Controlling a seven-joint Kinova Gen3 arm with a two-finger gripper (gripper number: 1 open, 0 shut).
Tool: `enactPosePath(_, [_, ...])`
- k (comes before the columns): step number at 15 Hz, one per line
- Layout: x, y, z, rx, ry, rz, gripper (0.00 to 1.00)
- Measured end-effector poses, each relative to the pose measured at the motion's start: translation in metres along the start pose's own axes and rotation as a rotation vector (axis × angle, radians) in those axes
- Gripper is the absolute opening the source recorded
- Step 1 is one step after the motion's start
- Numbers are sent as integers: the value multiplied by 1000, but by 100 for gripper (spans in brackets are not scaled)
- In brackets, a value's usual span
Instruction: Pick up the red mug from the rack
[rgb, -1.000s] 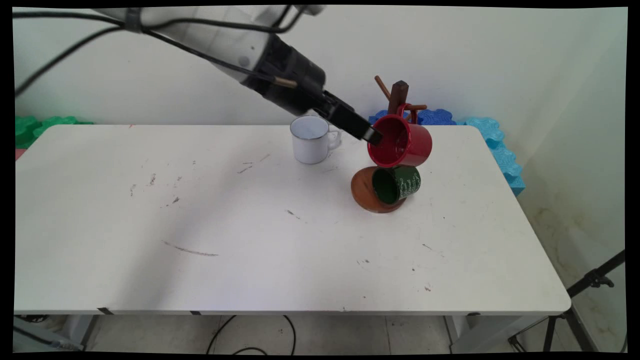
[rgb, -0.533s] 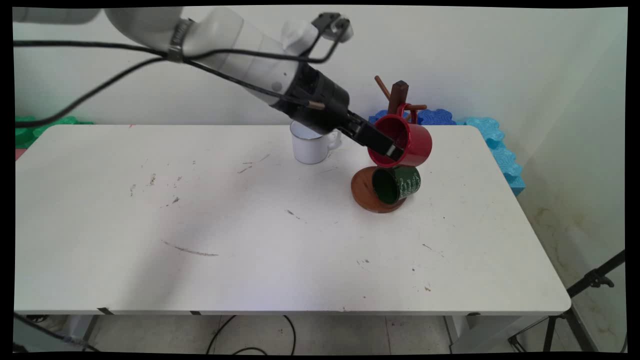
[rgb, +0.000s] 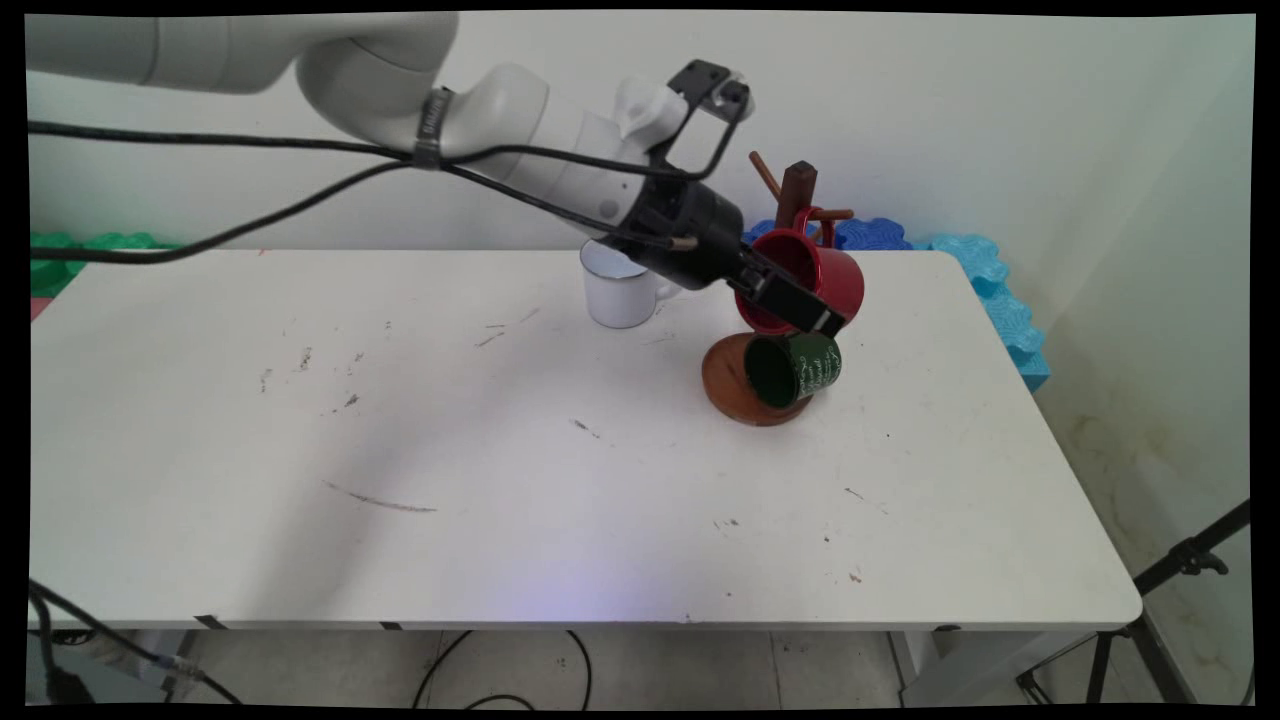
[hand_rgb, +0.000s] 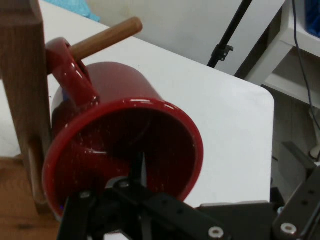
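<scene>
The red mug (rgb: 838, 278) hangs on the wooden mug tree (rgb: 797, 186) near the top right of the main view. Its handle is looped over a peg (hand_rgb: 105, 37), right beside the tree's post. The mug lies on its side in the air, and its open mouth faces the lower left of the frame.

The end effector (rgb: 812, 318) is right at that mouth, down by the lower edge of the rim. Its jaws look open. In the hand view one finger sits in front of the mouth and seems to reach inside, and the other finger (hand_rgb: 300, 205) is out to the lower right, away from the mug's wall. It does not look like it has pinched the mug. I cannot tell if a finger touches the rim.

The red mug is shiny and smooth, dark red inside and out, with a thick round rim and a chunky loop handle. It looks hard and slippery.

Just under it a green mug (rgb: 800, 368) with pale writing hangs too, over the tree's round brown base (rgb: 722, 385). A white mug (rgb: 618, 296) stands upright on the tabletop (rgb: 500, 450), to the left of the tree. Blue foam pieces (rgb: 1000, 290) lie along the tabletop's far right edge.
</scene>
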Motion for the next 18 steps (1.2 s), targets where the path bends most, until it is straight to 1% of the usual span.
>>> enactPosePath(8, [-1,-5,28,1,15,37,100])
enactPosePath(12, [-3,-6,37,0,21,46,100])
enactPosePath(13, [-3,-6,39,1,23,49,0])
enactPosePath(18, [-3,-8,44,7,25,66,0])
